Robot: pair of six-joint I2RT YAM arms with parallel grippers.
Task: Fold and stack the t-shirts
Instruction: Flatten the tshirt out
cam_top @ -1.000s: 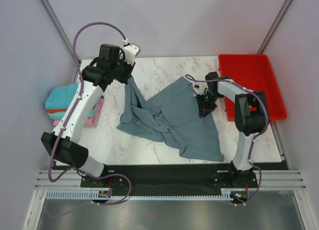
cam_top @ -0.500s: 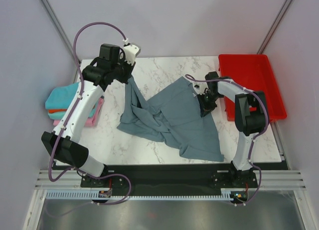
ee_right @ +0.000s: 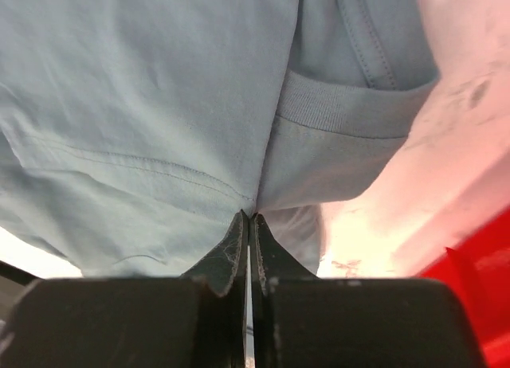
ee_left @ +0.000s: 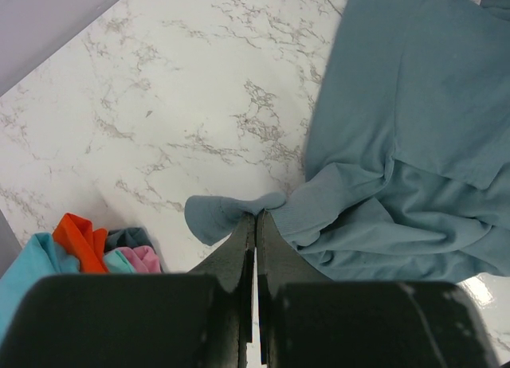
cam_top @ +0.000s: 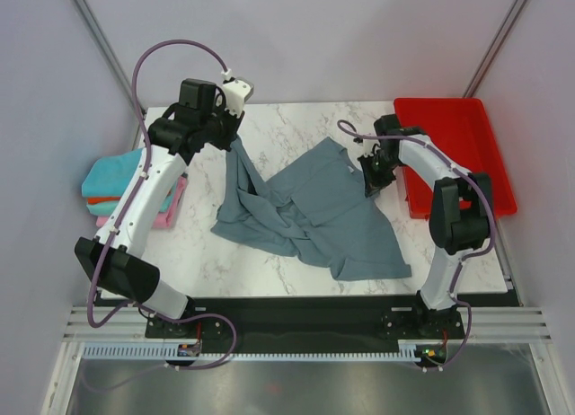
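A: Anything from above lost to the wrist cameras?

B: Whole layout: grey-blue shirt (cam_top: pixel 305 213) sprawled and rumpled across the middle of the marble desk (cam_top: pixel 296 128), one end drawn up towards the far left, the broad part lying flat towards the near right. Off at the desk's left edge, the stack of folded shirts (cam_top: pixel 117 186), teal on top, pink at the bottom, partly hidden behind the left arm. On the far right, the red tray (cam_top: pixel 454 150), just beside the right arm. Both arms reaching in, one at each side of the cloth.

A: And from the wrists, unseen from above?

B: Grip detail. Left wrist: left tool (ee_left: pixel 255 217) pressed together, no gap to speak of, pinching a bunched fold at the edge of the grey-blue shirt, held up off the desk. Down in the corner, orange shirt (ee_left: pixel 80 240) poking out of the stack between teal and pink; from above, only a thin orange stripe.

A: Right side?

B: Likewise the right tool (ee_right: pixel 249 217), closed tight, nipping a small tuck of the same cloth, creases running out from the tips. Just beyond the pinch, a ribbed band (ee_right: pixel 351 113) of the shirt. Red corner of the tray at lower right, near but apart from the tips.

A: Anything unclear?

B: Which part of the shirt in either pinch, sleeve, hem or shoulder: impossible to tell.
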